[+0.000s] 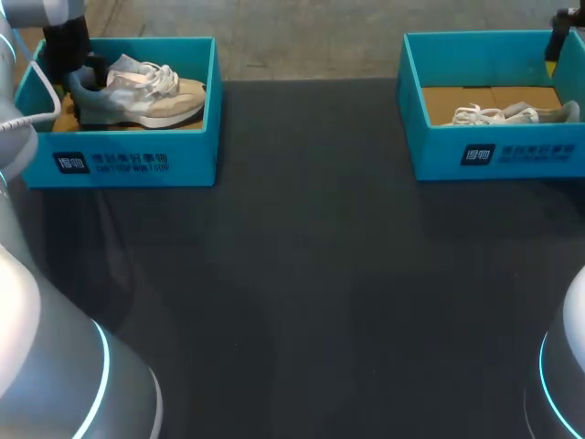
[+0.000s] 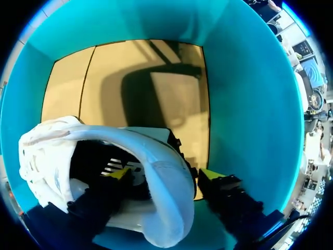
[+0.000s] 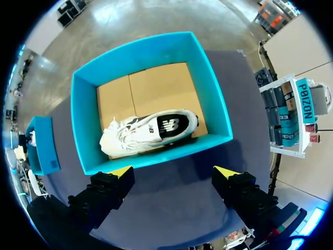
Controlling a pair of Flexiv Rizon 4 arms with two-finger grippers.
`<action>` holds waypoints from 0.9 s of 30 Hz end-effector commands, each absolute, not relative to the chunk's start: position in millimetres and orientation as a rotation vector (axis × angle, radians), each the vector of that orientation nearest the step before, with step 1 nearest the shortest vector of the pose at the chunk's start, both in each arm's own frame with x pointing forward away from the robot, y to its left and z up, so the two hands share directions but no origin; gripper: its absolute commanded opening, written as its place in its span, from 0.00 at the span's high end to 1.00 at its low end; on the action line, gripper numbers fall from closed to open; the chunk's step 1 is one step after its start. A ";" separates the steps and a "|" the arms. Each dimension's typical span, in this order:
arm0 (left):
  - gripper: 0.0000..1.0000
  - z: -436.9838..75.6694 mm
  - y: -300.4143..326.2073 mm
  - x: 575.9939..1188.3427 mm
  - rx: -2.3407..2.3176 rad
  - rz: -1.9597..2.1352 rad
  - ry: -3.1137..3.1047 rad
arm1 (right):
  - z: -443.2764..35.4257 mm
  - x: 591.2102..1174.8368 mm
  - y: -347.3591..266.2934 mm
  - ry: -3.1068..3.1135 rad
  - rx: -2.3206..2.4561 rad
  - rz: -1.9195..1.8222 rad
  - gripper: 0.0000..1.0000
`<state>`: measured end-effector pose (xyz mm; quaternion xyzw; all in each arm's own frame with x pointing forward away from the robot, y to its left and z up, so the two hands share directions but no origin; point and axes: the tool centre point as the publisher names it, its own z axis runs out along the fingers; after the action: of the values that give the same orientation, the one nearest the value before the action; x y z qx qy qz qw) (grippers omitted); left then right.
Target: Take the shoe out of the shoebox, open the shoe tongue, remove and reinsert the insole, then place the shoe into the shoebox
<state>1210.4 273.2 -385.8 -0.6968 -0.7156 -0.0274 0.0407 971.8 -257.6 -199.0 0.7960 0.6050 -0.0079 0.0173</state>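
Left claw (image 1: 84,66) was low inside the left shoebox (image 1: 196,119) at the far left corner of the table (image 1: 302,274), at the heel of the beige shoe (image 1: 151,96). In the head view that shoe stood on its sole, its long axis along the box's front wall and its toe toward the table's middle. My right claw (image 1: 554,50) hung at the far right corner above the right shoebox (image 1: 512,155), where the white shoe (image 1: 512,114) also lay lengthwise, toe toward the middle. From my left wrist the claw (image 2: 165,174) was open astride the heel wall: one finger inside the shoe's mouth, the other outside, with a sliver of cardboard floor showing beside the outer one. I judged that a pinch on that soft collar could slip. The toe, hanging far from the grip, could droop and catch the box wall, dragging the light box along. The inner finger might also snag the insole early. From my right wrist the claw (image 3: 174,172) was spread wide and held nothing, short of the box's near wall and well apart from the white shoe (image 3: 151,133).
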 end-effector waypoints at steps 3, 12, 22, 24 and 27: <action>0.50 -389.8 278.5 1222.7 -2.099 -0.011 -2.159 | -199.2 970.7 -257.8 1.879 2.472 -0.021 0.00; 0.88 -387.7 283.0 1219.4 -2.109 -0.021 -2.152 | -199.2 970.7 -257.8 1.879 2.472 -0.021 0.00; 1.00 -383.7 289.0 1216.8 -2.110 -0.024 -2.164 | -199.2 970.7 -257.8 1.879 2.472 -0.021 0.00; 1.00 -381.9 290.1 1215.9 -2.113 -0.027 -2.166 | -199.2 970.7 -257.8 1.879 2.472 -0.021 0.00; 1.00 -377.7 292.8 1214.8 -2.114 -0.031 -2.176 | -199.2 970.7 -257.8 1.879 2.472 -0.021 0.00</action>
<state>1208.5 288.0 -383.9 -0.6965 -0.7159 -0.0304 0.0393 971.8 -257.6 -199.0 0.7960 0.6050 -0.0078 0.0173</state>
